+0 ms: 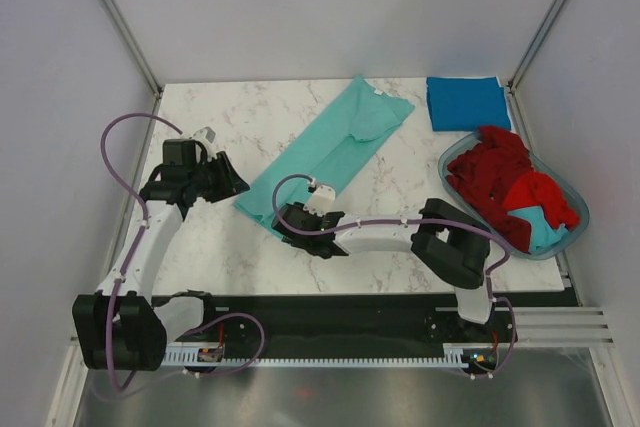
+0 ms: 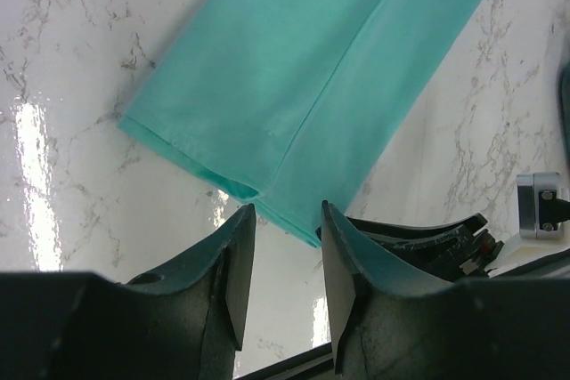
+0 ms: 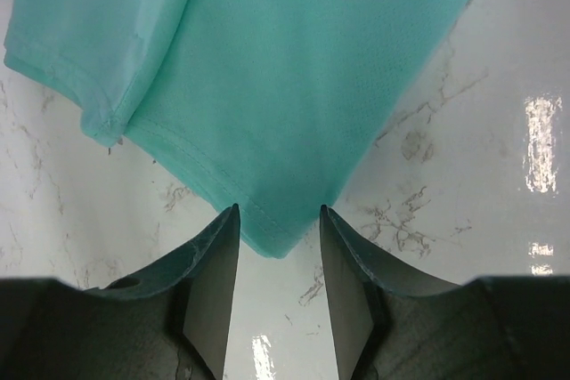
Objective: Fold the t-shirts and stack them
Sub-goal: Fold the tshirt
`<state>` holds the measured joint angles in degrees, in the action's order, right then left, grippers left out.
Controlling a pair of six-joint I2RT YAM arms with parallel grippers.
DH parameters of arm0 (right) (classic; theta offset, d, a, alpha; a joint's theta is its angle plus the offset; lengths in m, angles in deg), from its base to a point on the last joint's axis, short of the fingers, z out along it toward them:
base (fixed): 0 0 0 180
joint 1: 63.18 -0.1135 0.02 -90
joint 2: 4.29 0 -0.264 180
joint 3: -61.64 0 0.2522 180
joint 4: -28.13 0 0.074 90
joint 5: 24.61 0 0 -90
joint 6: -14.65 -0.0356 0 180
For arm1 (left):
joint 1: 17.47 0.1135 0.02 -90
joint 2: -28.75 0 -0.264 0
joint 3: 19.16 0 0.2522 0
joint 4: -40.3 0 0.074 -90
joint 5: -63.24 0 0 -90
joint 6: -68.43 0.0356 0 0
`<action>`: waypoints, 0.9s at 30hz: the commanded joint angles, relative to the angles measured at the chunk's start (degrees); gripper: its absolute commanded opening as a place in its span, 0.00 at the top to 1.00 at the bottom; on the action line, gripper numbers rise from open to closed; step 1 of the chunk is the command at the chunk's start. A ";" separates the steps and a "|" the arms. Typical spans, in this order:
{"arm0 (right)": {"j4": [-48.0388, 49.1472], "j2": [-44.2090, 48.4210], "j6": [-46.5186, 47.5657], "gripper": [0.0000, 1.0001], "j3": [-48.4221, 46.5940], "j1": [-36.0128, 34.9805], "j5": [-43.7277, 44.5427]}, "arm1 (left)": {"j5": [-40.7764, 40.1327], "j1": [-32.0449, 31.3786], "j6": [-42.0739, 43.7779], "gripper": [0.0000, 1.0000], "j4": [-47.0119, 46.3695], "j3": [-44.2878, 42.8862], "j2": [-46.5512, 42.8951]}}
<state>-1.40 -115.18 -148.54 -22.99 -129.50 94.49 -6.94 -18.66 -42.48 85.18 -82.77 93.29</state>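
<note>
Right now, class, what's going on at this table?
T-shirt folding is under way. A teal shirt lies on the table, folded into a long strip. The right end effector is open at the strip's near corner; the left end effector hovers open beside that end, holding nothing. A folded blue shirt sits at the far right, and red shirts wait in the basket.

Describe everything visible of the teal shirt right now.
The teal t-shirt looks like soft knit, folded lengthwise into a long strip with a sleeve folded on top. It lies flat and diagonal on the marble table, collar far right, stitched hem nearest. The right gripper has its open fingers either side of the hem corner; contact unclear.
</note>
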 commanded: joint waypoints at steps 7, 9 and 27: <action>-2.25 -2.05 -2.22 0.53 -2.17 -0.65 2.89 | 2.33 0.49 -0.45 0.57 -2.11 -0.43 0.15; -2.25 -2.14 -1.79 0.59 -1.90 -0.56 2.28 | 2.60 0.49 -0.45 0.57 -2.11 -0.34 0.15; -19.46 26.31 7.98 1.00 24.70 -1.18 -0.97 | 14.46 -4.07 -2.20 0.57 -2.46 8.27 -1.33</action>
<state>-13.68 -97.73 -141.65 -4.28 -129.99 94.01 2.72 -21.27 -43.14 83.76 -76.49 93.44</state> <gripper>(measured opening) 0.007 0.432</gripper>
